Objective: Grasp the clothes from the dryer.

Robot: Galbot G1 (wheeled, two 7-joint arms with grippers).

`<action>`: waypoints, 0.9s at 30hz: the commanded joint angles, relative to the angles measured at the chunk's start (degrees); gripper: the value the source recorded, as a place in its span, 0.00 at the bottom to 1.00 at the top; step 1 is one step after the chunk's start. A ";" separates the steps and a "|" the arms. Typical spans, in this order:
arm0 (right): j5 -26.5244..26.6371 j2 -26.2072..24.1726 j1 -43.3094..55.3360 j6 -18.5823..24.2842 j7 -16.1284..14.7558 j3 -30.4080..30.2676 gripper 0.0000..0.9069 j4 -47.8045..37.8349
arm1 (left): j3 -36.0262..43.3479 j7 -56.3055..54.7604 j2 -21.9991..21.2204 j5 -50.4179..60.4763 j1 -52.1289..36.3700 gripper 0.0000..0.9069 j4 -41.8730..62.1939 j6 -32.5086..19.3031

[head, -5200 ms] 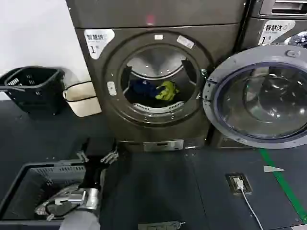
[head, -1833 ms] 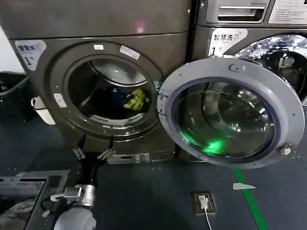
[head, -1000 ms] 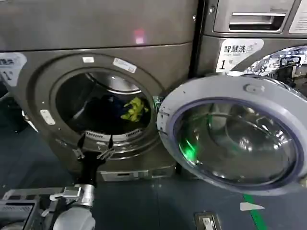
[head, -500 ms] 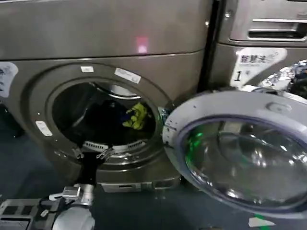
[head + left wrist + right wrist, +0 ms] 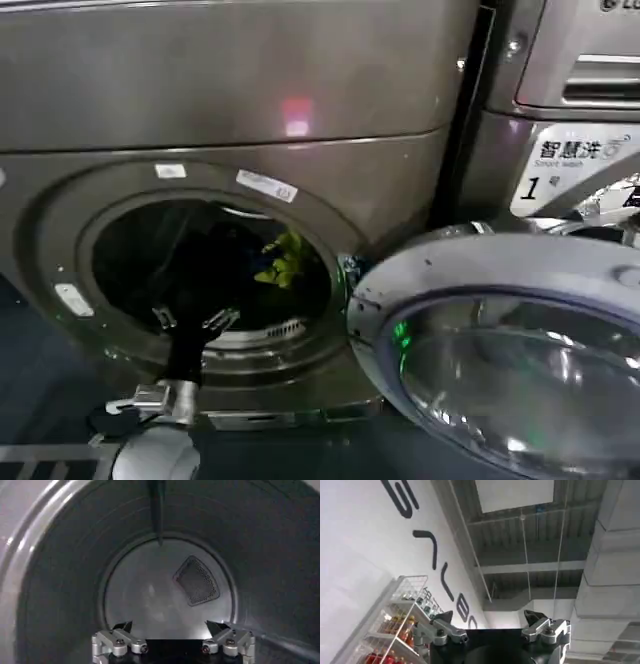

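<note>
Dryer: the dark bronze-grey front-loading dryer (image 5: 230,130) fills the head view; its grey-rimmed glass door (image 5: 500,350) hangs open at lower right.
Clothes: the yellow-green and navy fabric heap (image 5: 275,262) sits right of centre in the porthole.
Left gripper (image 5: 192,322): fingers spread wide and empty at the porthole's lower rim (0.5 s ago it sat there too, the dryer smaller in frame).
Left wrist view: left gripper (image 5: 172,636) faces the steel drum's back wall (image 5: 150,595).
Right gripper (image 5: 492,622): jaws apart, empty, pointing at a ceiling.
</note>
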 commanded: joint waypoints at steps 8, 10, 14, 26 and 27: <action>0.66 0.01 -0.61 0.41 -0.18 0.56 1.00 0.10 | -0.11 -0.02 -0.05 -0.06 0.33 1.00 -0.55 -0.14; 0.66 0.04 -0.66 0.51 -0.10 0.59 1.00 0.13 | -0.25 -0.02 -0.12 -0.06 0.41 1.00 -0.63 -0.21; 0.59 0.06 -0.80 0.57 -0.13 0.73 1.00 0.20 | -0.30 -0.02 -0.20 -0.10 0.21 1.00 -0.40 -0.28; -0.92 -0.01 -2.48 -2.24 0.37 2.72 1.00 1.21 | 1.34 0.08 -0.15 -3.98 -15.70 1.00 14.32 0.13; -0.92 0.02 -2.72 -2.27 0.41 2.98 1.00 1.24 | 1.60 0.23 -0.14 -4.14 -17.12 1.00 16.20 0.05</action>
